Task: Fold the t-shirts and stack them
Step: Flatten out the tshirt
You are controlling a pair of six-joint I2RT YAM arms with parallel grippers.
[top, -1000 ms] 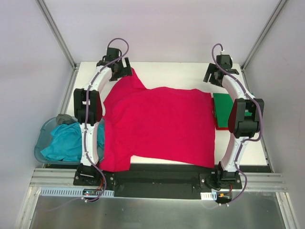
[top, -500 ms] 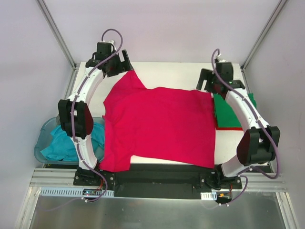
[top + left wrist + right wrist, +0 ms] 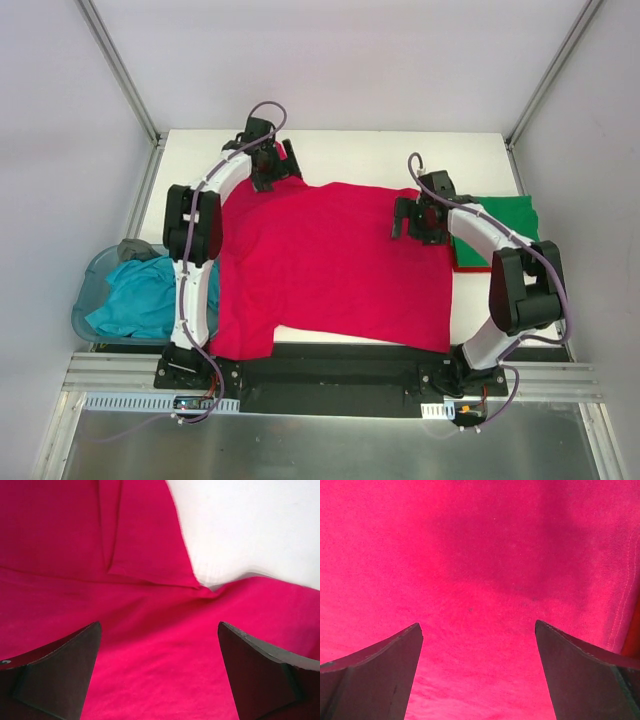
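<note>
Gaping wide, both pairs of jaws hold nothing. The left gripper hangs low over the far-left sleeve of the large crimson red soft cloth t-shirt, dark fingers either side of the crease where the sleeve meets the body; whether the tips touch the cloth I cannot tell. The right gripper, also released, sits close over the same shirt near its right hem, with the stitched edge visible at the right of the wrist view; contact is unclear there too. The shirt lies spread flat across the middle of the white rectangular table, its near edge hanging over the front and one sleeve pointing toward the far-left corner. Just right of it lies a folded green cloth t-shirt on top of a folded red cloth t-shirt, of which only a thin edge shows. Off the table's left side, a translucent blue plastic tub holds a crumpled teal cloth t-shirt, with a grey cloth lump at the tub's far end.
</note>
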